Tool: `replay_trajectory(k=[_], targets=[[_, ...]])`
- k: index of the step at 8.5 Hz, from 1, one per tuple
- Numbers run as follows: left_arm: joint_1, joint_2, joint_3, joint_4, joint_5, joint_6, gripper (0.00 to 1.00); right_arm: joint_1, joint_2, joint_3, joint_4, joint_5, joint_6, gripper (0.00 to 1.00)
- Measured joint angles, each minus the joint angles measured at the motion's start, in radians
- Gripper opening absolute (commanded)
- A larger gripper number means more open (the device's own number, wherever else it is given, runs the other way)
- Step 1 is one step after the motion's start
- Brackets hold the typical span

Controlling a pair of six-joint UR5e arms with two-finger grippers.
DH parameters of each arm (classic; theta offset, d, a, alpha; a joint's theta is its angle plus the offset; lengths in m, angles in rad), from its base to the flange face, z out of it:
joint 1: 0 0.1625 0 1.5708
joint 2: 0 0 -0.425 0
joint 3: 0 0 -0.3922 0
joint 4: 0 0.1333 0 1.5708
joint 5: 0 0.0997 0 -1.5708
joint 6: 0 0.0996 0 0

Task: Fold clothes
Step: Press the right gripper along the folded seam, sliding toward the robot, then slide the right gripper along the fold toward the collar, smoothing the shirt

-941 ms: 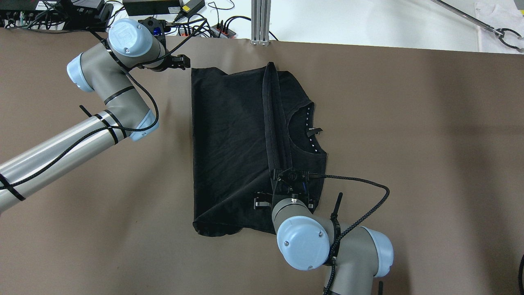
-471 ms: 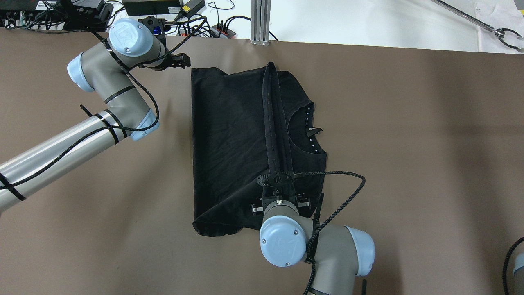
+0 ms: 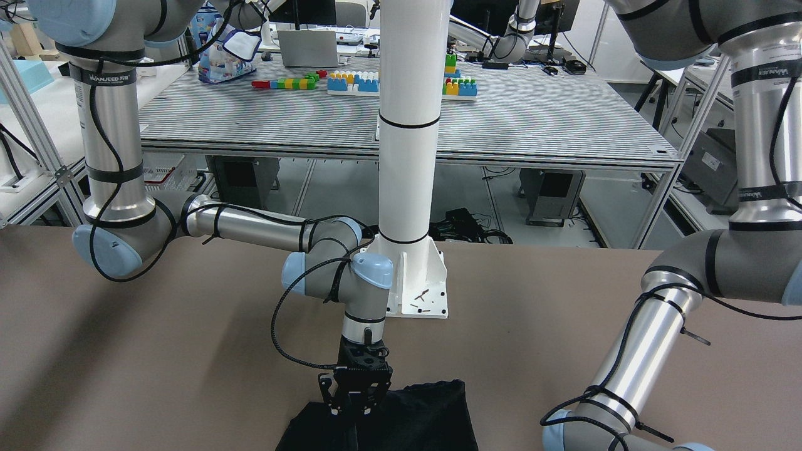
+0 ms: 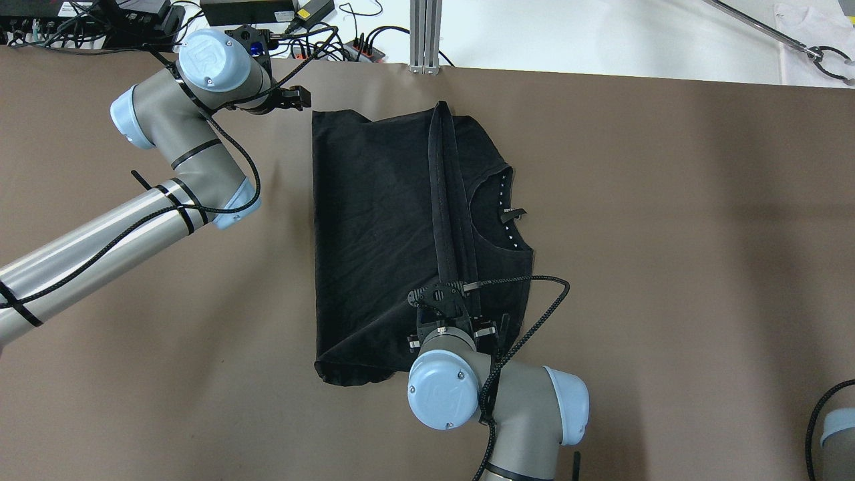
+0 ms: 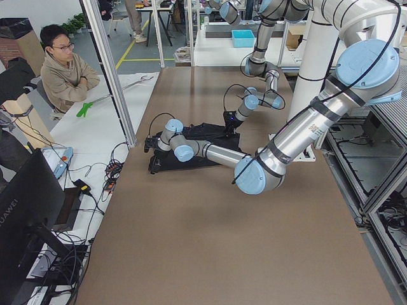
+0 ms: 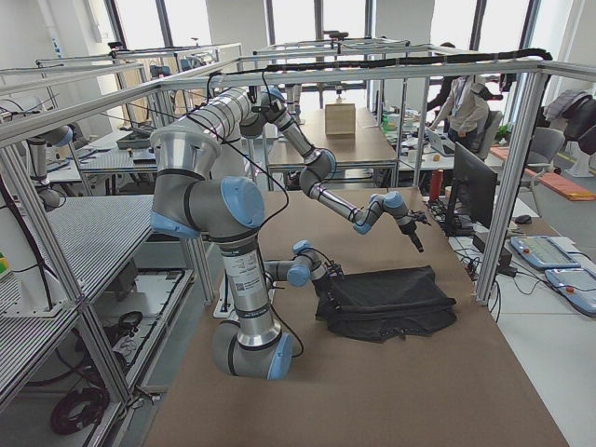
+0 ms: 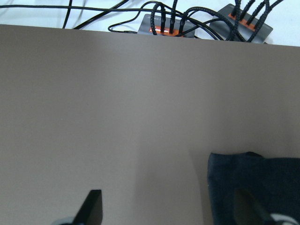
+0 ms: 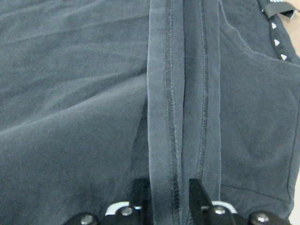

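The clothes, one black garment (image 4: pixel 374 220), lie on the brown table with one side folded over, so a stitched hem (image 4: pixel 444 194) runs down the middle. A neckline with a label (image 4: pixel 511 214) shows on the right. My right gripper (image 4: pixel 446 286) stands at the hem's near end, closing on that hem strip (image 8: pixel 164 117), with a fingertip (image 8: pixel 139 194) on each side. In the front view the right gripper (image 3: pixel 354 407) points down onto the fabric (image 3: pixel 426 413). My left gripper (image 4: pixel 295 99) hovers open beside the garment's far left corner (image 7: pixel 262 187), touching nothing.
A white pillar on a base plate (image 3: pixel 416 288) stands at the robot's side of the table. An aluminium post (image 4: pixel 425 37), power strips and cables (image 4: pixel 267 20) line the far edge. A person (image 5: pixel 63 70) sits beyond it.
My right arm has lowered and turned its gripper, which is now closing on the hem. The left arm has hardly moved.
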Motion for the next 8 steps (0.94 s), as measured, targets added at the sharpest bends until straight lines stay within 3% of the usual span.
replay_trajectory(k=[1, 8], targets=[[0.001, 0.000, 0.000, 0.000, 0.000, 0.000, 1.00, -0.001, 0.000, 0.007, -0.004, 0.001, -0.001, 0.00], [0.014, 0.001, 0.000, 0.001, 0.025, -0.032, 1.00, 0.004, -0.018, 0.057, -0.054, 0.025, -0.039, 0.00]])
